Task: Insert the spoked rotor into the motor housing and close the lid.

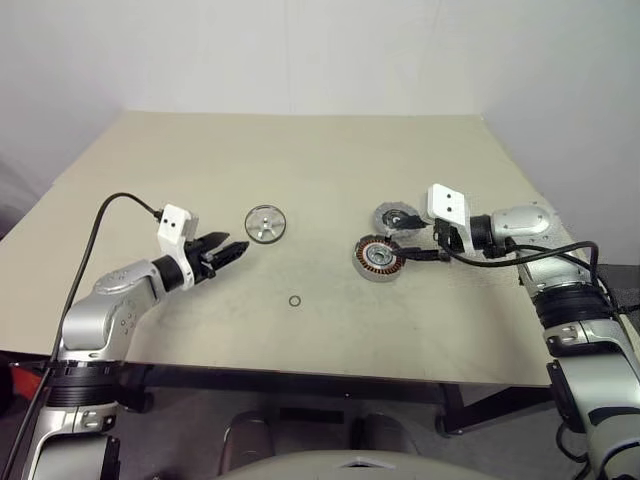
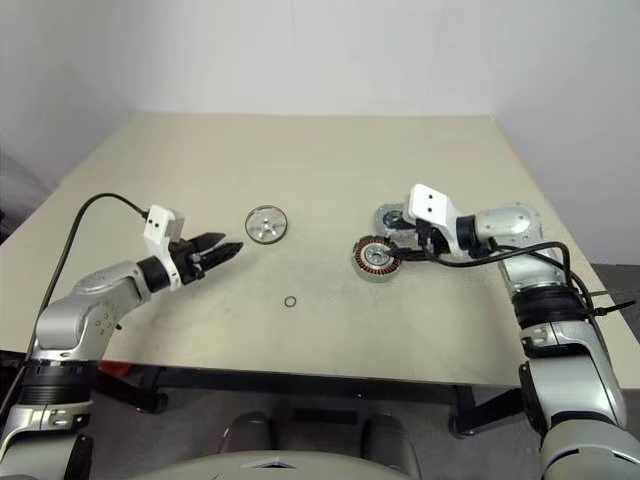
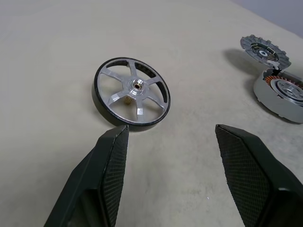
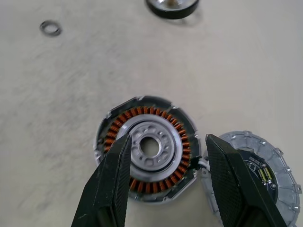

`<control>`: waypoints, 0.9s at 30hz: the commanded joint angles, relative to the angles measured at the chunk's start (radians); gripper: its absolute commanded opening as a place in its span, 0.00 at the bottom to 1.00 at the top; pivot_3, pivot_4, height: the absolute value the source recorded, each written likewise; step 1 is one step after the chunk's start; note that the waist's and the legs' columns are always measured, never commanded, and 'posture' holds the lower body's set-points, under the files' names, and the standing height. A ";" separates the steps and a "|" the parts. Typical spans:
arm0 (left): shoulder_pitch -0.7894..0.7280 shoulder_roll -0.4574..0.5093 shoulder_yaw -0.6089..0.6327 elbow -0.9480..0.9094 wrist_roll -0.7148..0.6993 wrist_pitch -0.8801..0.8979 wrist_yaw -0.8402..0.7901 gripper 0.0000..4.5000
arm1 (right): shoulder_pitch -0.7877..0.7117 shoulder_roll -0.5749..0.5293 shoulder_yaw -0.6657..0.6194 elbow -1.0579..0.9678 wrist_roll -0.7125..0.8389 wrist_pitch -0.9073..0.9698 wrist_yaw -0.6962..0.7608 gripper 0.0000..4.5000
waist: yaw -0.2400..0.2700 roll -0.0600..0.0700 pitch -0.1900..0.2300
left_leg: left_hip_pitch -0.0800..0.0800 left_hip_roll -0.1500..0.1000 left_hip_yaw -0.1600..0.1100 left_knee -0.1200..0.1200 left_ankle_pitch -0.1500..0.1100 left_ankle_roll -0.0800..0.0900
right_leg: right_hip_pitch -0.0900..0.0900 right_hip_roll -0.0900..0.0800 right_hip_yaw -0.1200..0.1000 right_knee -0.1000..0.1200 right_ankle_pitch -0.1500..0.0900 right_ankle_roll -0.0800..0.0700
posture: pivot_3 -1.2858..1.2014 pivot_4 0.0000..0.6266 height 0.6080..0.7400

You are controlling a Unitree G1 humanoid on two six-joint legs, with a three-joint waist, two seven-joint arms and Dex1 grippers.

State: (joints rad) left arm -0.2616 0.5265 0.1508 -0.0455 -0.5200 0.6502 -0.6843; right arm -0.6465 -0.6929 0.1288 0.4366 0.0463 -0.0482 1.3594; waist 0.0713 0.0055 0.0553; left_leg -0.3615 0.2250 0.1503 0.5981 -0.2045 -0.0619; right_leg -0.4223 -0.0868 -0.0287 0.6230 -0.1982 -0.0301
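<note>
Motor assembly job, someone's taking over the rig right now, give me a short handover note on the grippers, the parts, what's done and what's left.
Left gripper: open, empty, just short of the spoked rotor.
Right gripper: open, at the motor housing, one finger over it, not closed on it.
Parts: all lie apart on the table. Rotor left of centre, housing right of centre, lid just behind the housing. A small black O-ring lies nearer the front edge.
Done: nothing assembled.
Left: grasp the rotor, seat it in the housing, then fit the lid.
</note>
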 commanded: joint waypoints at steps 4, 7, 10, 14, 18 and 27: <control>-0.031 -0.004 -0.003 0.003 0.014 -0.026 -0.002 0.69 | -0.039 -0.035 0.053 -0.057 0.022 -0.028 0.144 0.62 | -0.001 0.000 0.000 | 0.000 0.000 0.000 0.000 0.000 0.000 | 0.000 0.000 0.000 0.000 0.000 0.000 | 0.52 0.00 1.00; -0.032 -0.008 -0.001 0.008 0.019 -0.034 0.000 0.69 | -0.044 -0.037 0.097 -0.033 0.010 -0.065 0.210 0.62 | 0.000 0.000 0.000 | 0.000 0.000 0.000 0.000 0.000 0.000 | 0.000 0.000 0.000 0.000 0.000 0.000 | 0.52 0.00 1.00; -0.024 -0.012 0.003 0.005 0.021 -0.038 0.004 0.69 | -0.053 -0.025 0.131 -0.015 0.022 -0.073 0.246 0.62 | 0.000 0.000 0.000 | 0.000 0.000 0.000 0.000 0.000 0.000 | 0.000 0.000 0.000 0.000 0.000 0.000 | 0.52 0.00 1.00; -0.009 -0.017 0.005 -0.007 0.022 -0.041 0.012 0.69 | -0.093 -0.006 0.179 0.086 -0.009 -0.136 0.249 0.62 | -0.002 0.000 0.000 | 0.000 0.000 0.000 0.000 0.000 0.000 | 0.000 0.000 0.000 0.000 0.000 0.000 | 0.52 0.00 1.00; 0.009 -0.023 0.007 -0.028 0.021 -0.041 0.026 0.69 | -0.162 0.013 0.203 0.227 -0.038 -0.201 0.240 0.62 | -0.002 0.000 0.000 | 0.000 0.000 0.000 0.000 0.000 0.000 | 0.000 0.000 0.000 0.000 0.000 0.000 | 0.52 0.00 1.00; 0.033 -0.024 0.024 -0.042 0.019 -0.048 0.051 0.69 | -0.249 -0.027 0.310 0.406 -0.078 -0.371 0.255 0.62 | -0.001 0.000 0.000 | -0.002 0.000 0.000 0.001 0.000 0.000 | 0.000 0.000 -0.001 0.000 0.000 0.000 | 0.52 0.00 1.00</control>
State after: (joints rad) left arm -0.2268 0.4984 0.1491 -0.0503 -0.5017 0.6279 -0.6380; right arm -0.8566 -0.6895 0.4198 0.8392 -0.0403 -0.3704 1.5411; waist 0.0700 0.0052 0.0552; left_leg -0.3632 0.2251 0.1499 0.5988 -0.2047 -0.0615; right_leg -0.4224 -0.0870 -0.0297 0.6229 -0.1981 -0.0303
